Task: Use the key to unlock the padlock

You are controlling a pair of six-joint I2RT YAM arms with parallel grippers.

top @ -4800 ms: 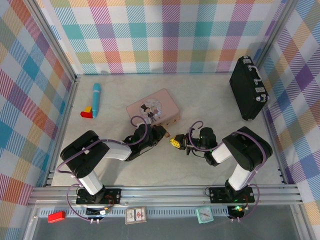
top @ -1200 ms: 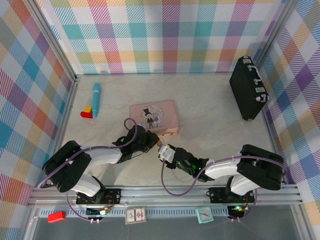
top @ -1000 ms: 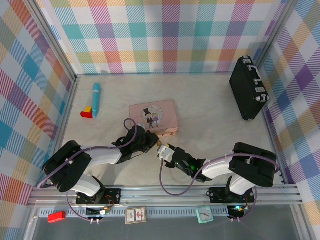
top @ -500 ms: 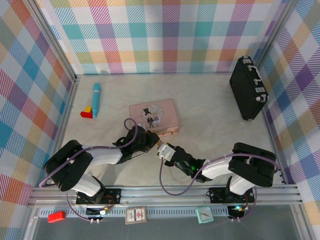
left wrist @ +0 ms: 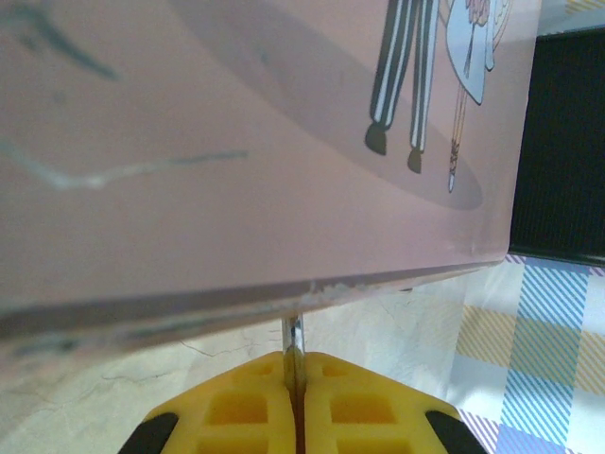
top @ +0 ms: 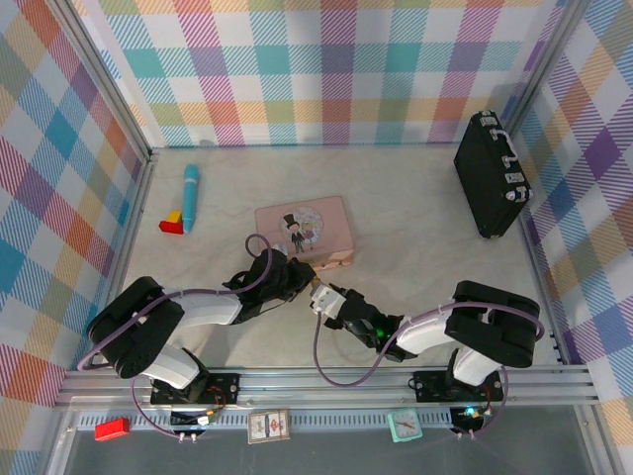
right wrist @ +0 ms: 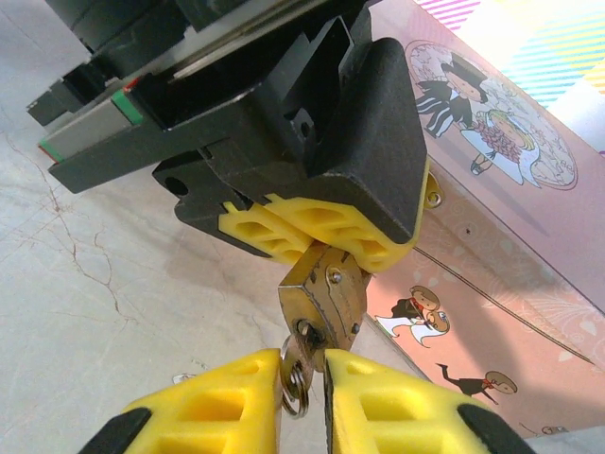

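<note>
Steadies tiny brass-gold padlock (right wrist: pixel 321 288) in clamped jaws of left gripper (left wrist: pixel 295 367). Brackets slim dark metal key (right wrist: pixel 304 339) between jaws of right gripper (right wrist: pixel 302 378) for turning; cannot tell whether gripped.

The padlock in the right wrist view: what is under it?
A key with a small ring hangs under the padlock, between the yellow fingers of the right claw. Its blade is hidden inside the lock.

Bright even light; soft shadows; left wrist close-up of pink tin (left wrist: pixel 189 170) blurred
</note>
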